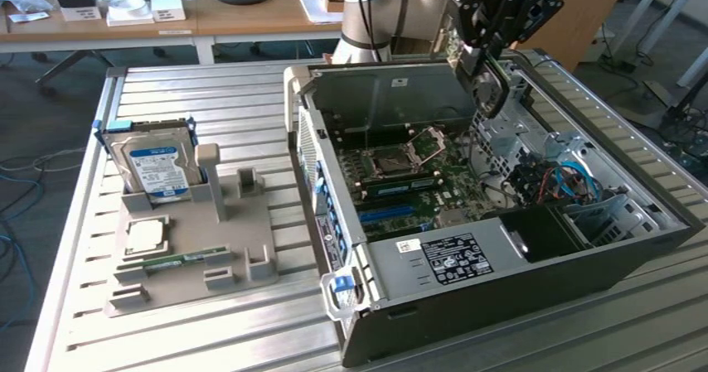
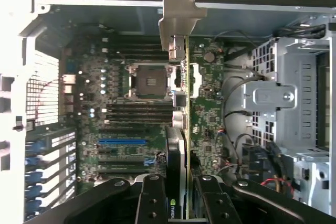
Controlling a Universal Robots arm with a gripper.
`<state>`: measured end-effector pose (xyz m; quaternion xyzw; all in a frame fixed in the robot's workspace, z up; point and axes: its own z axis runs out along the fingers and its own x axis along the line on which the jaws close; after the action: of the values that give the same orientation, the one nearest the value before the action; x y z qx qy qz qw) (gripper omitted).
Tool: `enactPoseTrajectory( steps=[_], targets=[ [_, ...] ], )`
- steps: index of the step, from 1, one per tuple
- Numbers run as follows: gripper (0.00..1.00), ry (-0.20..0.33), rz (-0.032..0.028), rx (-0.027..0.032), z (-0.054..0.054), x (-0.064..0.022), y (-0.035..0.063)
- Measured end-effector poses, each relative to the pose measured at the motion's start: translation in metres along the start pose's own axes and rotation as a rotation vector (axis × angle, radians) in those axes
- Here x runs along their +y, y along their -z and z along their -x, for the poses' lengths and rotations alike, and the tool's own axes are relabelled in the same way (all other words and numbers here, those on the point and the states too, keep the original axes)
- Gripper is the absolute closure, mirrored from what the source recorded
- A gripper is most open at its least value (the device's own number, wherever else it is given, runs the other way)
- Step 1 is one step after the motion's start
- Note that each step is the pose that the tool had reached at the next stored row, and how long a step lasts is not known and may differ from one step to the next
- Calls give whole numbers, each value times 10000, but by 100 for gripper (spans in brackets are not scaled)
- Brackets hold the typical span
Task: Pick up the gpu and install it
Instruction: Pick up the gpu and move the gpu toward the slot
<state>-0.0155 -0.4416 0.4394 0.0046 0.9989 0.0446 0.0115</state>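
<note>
gpu [image 2: 176, 150], NVIDIA-marked, between fingers [image 2: 152, 198]

The gpu [image 2: 176, 153] shows edge-on, its faces hidden, its near end cut off by the picture's edge. In the exterior view the arm [image 1: 366, 16] runs past the edge; print on the case label [image 1: 452, 258] is unreadable.

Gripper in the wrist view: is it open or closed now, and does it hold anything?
Gripper: closed, holding the gpu edge-on over the open computer case.
</note>
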Motion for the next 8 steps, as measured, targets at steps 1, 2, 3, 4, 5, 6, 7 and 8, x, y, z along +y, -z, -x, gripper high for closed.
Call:
enactPoseTrajectory(
  steps=[1,2,3,4,5,6,7,8],
  targets=[
    [73,1,0,1,30,0,-1],
    [73,2,0,0,61,1,-2],
    [73,0,1,0,91,1,-3],
    [73,0,1,0,118,1,-3],
    [73,1,1,0,138,1,-4],
    [73,1,0,0,145,1,-4],
    [73,1,1,0,145,1,-4],
    [73,1,1,0,145,1,-4]
  ],
)
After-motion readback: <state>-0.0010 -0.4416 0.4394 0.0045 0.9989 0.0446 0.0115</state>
